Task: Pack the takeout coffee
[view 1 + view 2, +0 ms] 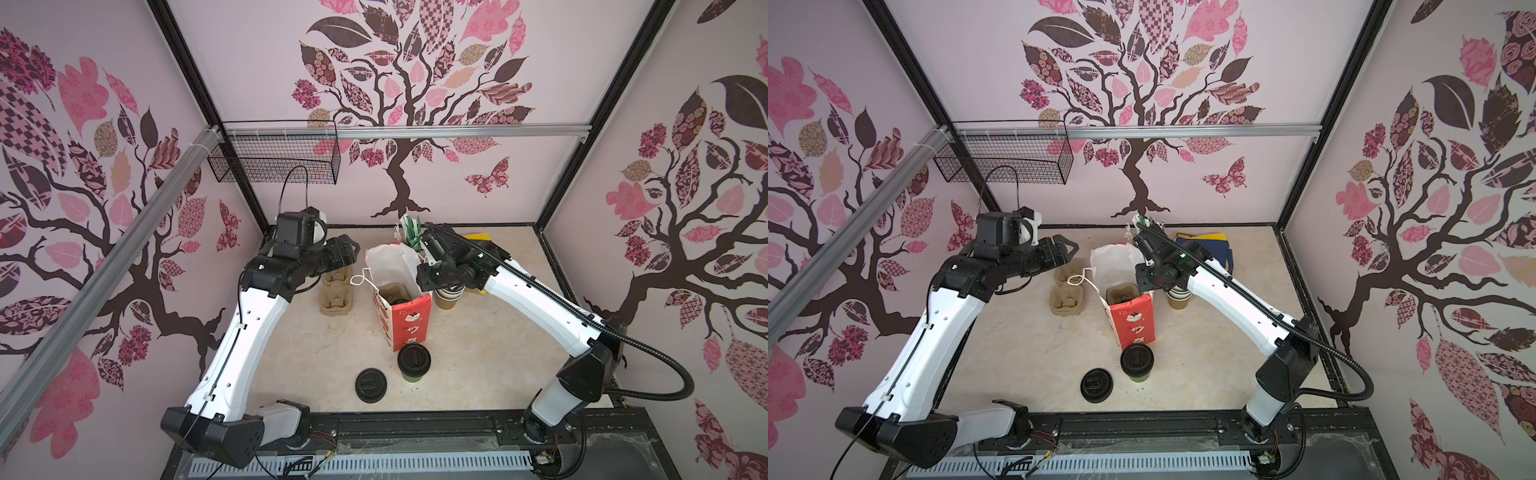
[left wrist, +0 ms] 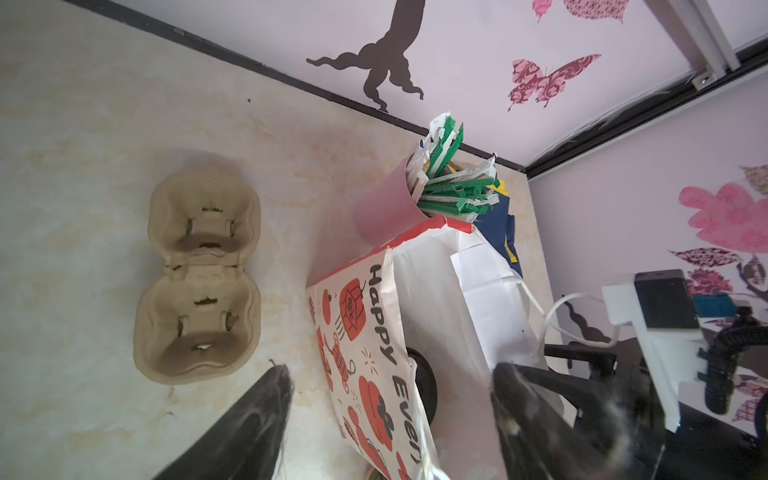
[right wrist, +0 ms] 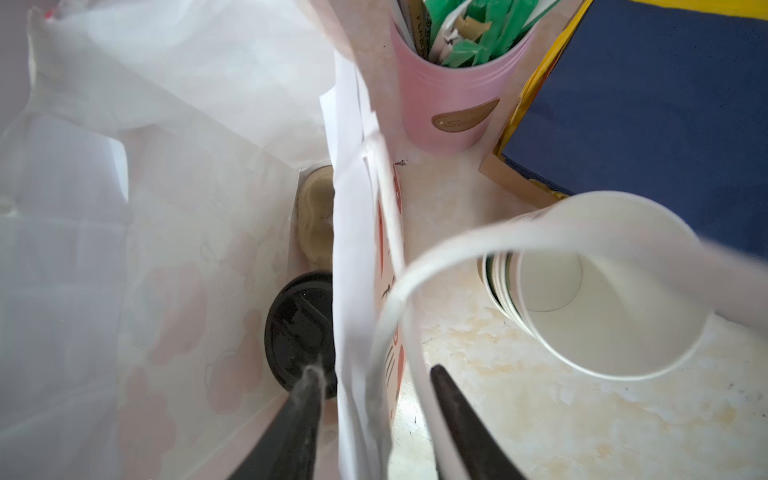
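Note:
The red-and-white paper bag (image 1: 405, 322) stands open mid-table. Inside it a coffee cup with a black lid (image 3: 299, 328) sits in a pulp carrier (image 3: 318, 220). The other lidded coffee cup (image 1: 414, 361) stands on the table just in front of the bag. My right gripper (image 3: 372, 372) straddles the bag's right wall and its white handle (image 3: 419, 266). One finger is inside and one outside, with a gap still showing. My left gripper (image 2: 390, 374) is open wide short of the bag's left wall, gripping nothing. It shows just left of the bag in both top views (image 1: 353, 249).
A loose black lid (image 1: 370, 385) lies front left of the standing cup. Empty pulp carriers (image 1: 336, 291) lie left of the bag. A stack of open paper cups (image 3: 602, 291) stands to its right. A pink cup of sachets (image 3: 453, 83) and navy napkins (image 3: 644, 104) stand behind.

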Available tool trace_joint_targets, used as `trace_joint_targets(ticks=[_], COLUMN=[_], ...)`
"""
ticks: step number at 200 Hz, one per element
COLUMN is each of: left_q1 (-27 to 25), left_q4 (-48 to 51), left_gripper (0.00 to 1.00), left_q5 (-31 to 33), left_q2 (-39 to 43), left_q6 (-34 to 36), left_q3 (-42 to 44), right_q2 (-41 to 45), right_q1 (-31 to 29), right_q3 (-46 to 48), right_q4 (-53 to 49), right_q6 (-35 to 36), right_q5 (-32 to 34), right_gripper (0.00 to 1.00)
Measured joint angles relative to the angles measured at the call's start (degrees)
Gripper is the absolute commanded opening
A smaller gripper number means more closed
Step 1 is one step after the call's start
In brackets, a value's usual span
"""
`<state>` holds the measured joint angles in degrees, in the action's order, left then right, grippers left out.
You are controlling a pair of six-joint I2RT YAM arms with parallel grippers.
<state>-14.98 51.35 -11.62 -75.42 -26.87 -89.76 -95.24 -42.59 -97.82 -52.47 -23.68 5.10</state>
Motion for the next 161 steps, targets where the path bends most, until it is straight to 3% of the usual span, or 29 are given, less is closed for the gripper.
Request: trace_joint_targets(ticks=[22, 39, 103, 161], left_q1=[0.0, 0.1, 0.3, 0.3], left_q4=[0.6, 0.6, 1.7, 8.2], left_gripper=[0.79, 0.79, 0.79, 0.8], left_q5=[0.0, -0.2, -3.8, -4.4], left_q2=[-4.5, -7.5, -16.0, -25.9], left_q6=[5.6, 9.5, 25.4, 38.0], left_q3=[-3.6, -6.4, -12.3, -20.7], right_q2=[-0.4, -0.7, -5.0, -9.2], right_q1=[0.0, 0.0, 0.0, 0.6], right_q3=[0.0, -0.1, -4.9, -10.3], right_q4=[1.3, 2.4, 3.0, 1.8], right_q6=[2.5, 3.6, 11.4, 16.3], right_q5=[0.8, 1.3, 1.9, 0.9], right_gripper=[0.16, 0.09, 0.04, 0.06])
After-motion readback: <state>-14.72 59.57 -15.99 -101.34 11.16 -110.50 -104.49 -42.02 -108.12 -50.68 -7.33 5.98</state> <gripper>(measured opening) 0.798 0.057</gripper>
